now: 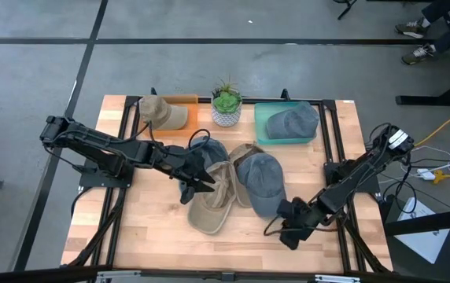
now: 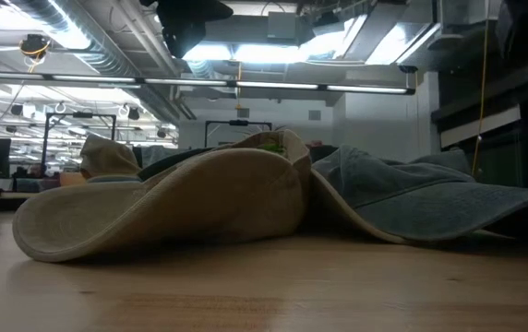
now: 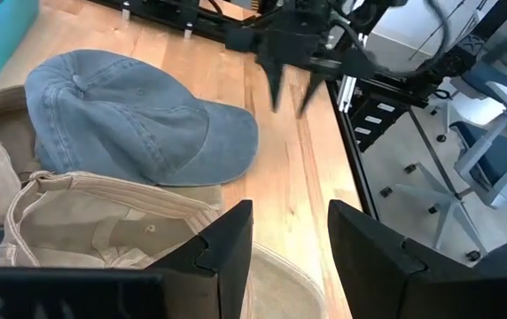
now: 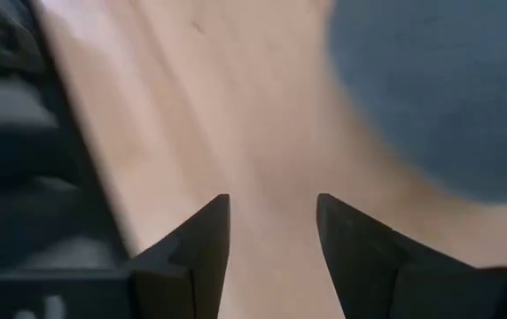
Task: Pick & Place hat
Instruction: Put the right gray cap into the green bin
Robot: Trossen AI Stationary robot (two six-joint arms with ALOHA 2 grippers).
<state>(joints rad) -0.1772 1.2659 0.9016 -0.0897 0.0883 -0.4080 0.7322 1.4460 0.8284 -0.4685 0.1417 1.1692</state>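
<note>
High view: four caps lie heaped at the table's (image 1: 138,236) middle, a tan cap (image 1: 215,203) on the near left, a blue cap (image 1: 261,182) to its right, and a darker one (image 1: 208,151) and a second tan one behind. The left gripper (image 1: 200,181) hangs over the tan cap, fingers (image 3: 227,252) spread and holding nothing. The right gripper (image 1: 289,218) sits low, just beside the blue cap's near edge, its fingers (image 4: 202,244) also apart and empty. At the far edge, a teal tray (image 1: 266,135) holds another blue cap (image 1: 292,122), beside a plant (image 1: 226,103) and an orange tray (image 1: 186,100) holding another tan cap (image 1: 162,114).
</note>
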